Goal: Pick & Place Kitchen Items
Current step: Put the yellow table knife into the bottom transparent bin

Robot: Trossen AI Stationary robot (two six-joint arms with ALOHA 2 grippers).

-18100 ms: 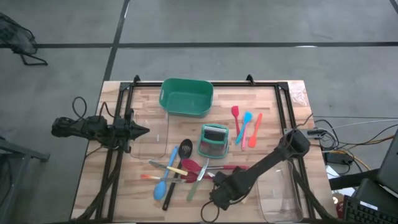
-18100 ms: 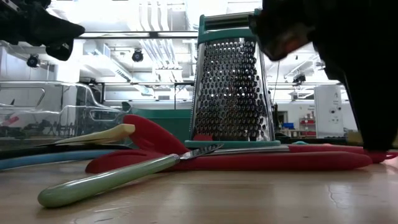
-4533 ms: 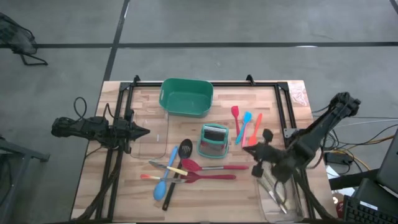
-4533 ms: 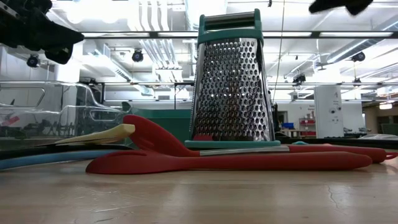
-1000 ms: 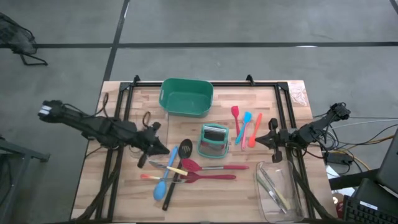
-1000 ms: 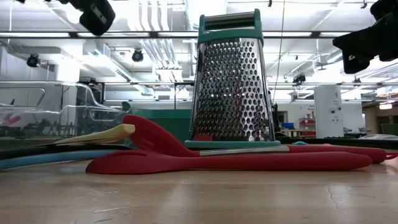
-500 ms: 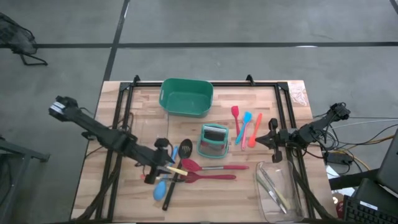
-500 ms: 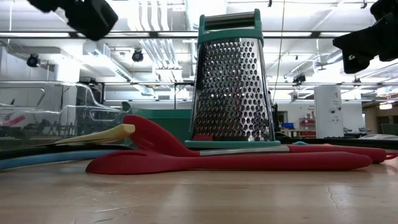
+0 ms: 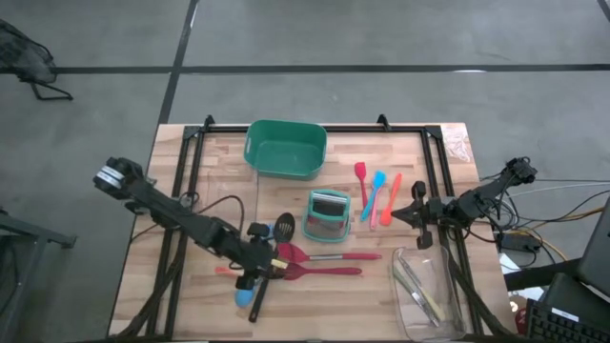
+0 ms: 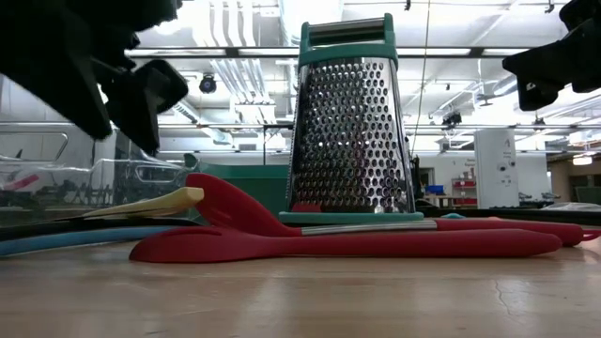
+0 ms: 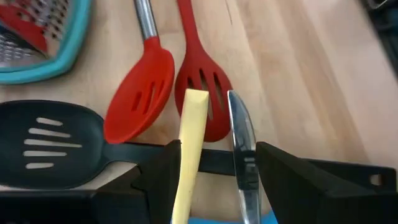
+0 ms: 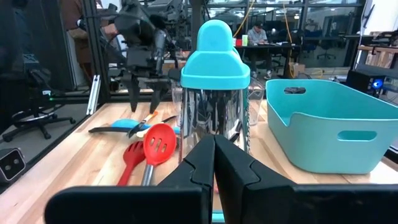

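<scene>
The grater [image 9: 329,215] stands mid-table, the tub [image 9: 285,148] behind it and four small spatulas [image 9: 378,197] to its right. The spoons [image 9: 319,263] lie in front of the grater, the left gripper [image 9: 255,270] over their left end. The right gripper [image 9: 416,214] hangs right of the spatulas.

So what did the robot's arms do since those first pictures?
The left gripper swung from the table's left edge down over the utensil pile, open around a pale wooden handle. The right gripper lifted the green-handled utensil out of the pile into the clear plastic tray, then pulled back to the right side. The metal box grater, green plastic tub and small spatulas stayed put.
</scene>
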